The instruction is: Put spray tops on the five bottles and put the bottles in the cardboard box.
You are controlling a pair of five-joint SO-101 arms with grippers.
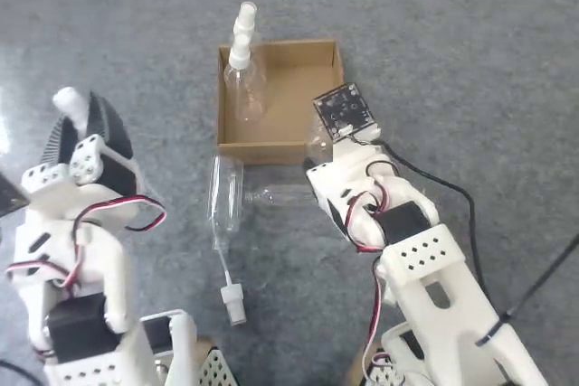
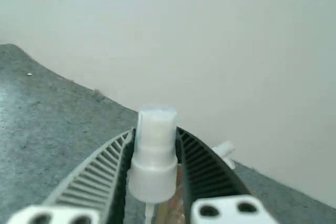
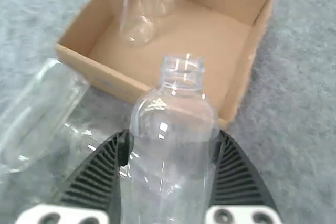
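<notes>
Soft, even, bright light falls over my worktop point(image 1: 507, 70), so the shadows are faint, only a mild darkening under my arms and along the inner walls of the cardboard box point(image 1: 339, 70). Behind my left tool point(image 2: 156, 135) the pale wall is washed almost white, and the white spray top point(image 2: 155, 150) it grips barely stands out against it. Small white glints sit on the shoulder of the clear bottle point(image 3: 173, 108) gripped in my right tool point(image 3: 173, 137).
</notes>
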